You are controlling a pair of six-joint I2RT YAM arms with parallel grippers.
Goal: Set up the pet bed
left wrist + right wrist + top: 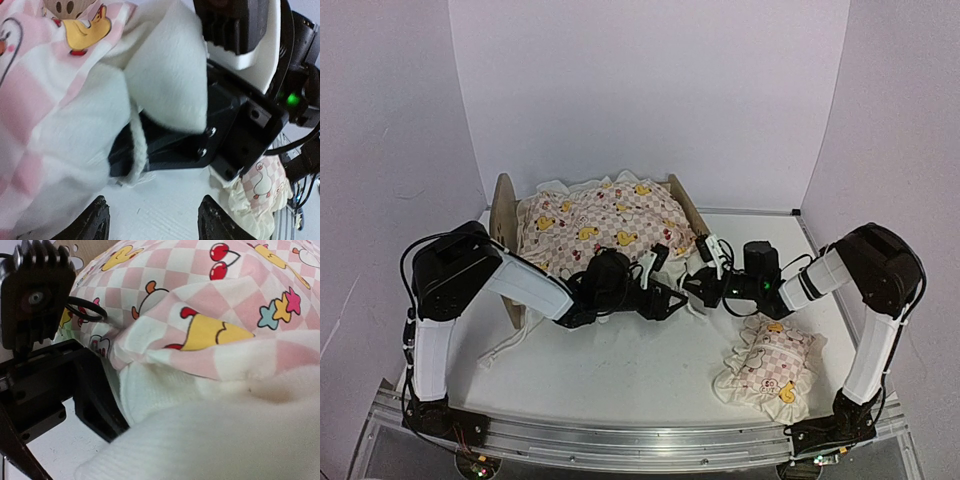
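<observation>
Plainly, white walls (650,100) back table (620,375) bearing pet bed (503,215).

White back wall (650,90), pale side walls (380,120), white tabletop (620,370), metal rail (620,437) along near edge

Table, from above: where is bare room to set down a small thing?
The table is bare at its near middle, between the left arm, the pillow and the near rail. A smaller patch lies behind the right arm, beside the pet bed. Crowded: the bed's foot, where the left pincer and right pincer meet at the quilt.
</observation>
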